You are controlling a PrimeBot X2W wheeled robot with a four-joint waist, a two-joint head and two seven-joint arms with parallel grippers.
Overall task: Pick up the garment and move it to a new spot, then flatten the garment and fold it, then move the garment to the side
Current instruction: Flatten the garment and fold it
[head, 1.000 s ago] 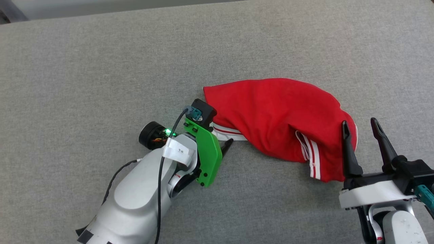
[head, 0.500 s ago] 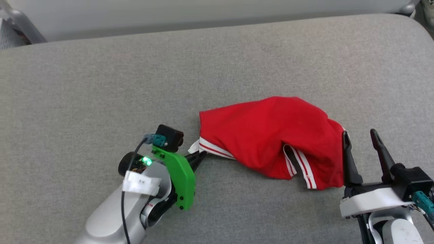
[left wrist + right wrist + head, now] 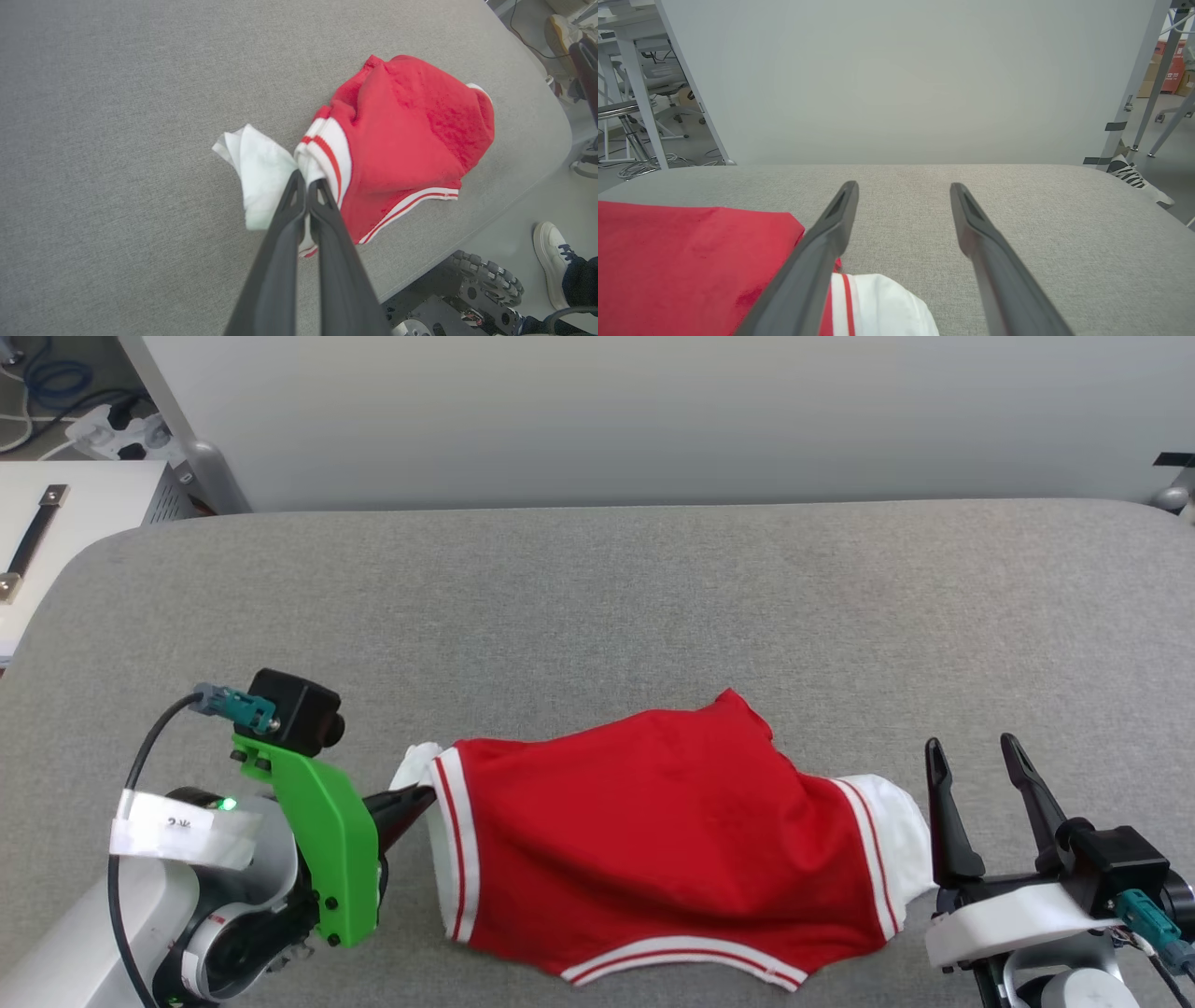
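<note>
The garment (image 3: 653, 840), a red basketball-style shirt with white sleeves and red-and-white striped trim, lies bunched on the near half of the grey fabric-covered table (image 3: 597, 597), roughly centre, its length running left to right. One white sleeve (image 3: 414, 767) pokes out at the left end, the other (image 3: 901, 835) at the right end. The striped hem is along the near edge.

The left gripper (image 3: 415, 800) is pinched fully together on the left end. In the left wrist view the two dark fingers meet on the striped cuff seam, with the white sleeve crumpled just beside the tips. The cloth there is bunched at the tips, though I can't tell if it is off the table.

The right gripper (image 3: 969, 747) is spread wide and holds nothing. It sits just beside the right sleeve, fingers pointing to the far side. I can't tell if its left finger touches the sleeve.

A person's white shoe (image 3: 551, 261) is on the floor past the table's near edge.

Step, as I judge it: the pick-up and move, with the grip made and the carry not done. Flattening and folding are not yet started.

Next move likely calls for carrying or dragging by the left end without losing the thin cuff pinch. If the shirt is to be spread, the right gripper must close on the right sleeve. The risk is cloth slipping out.
</note>
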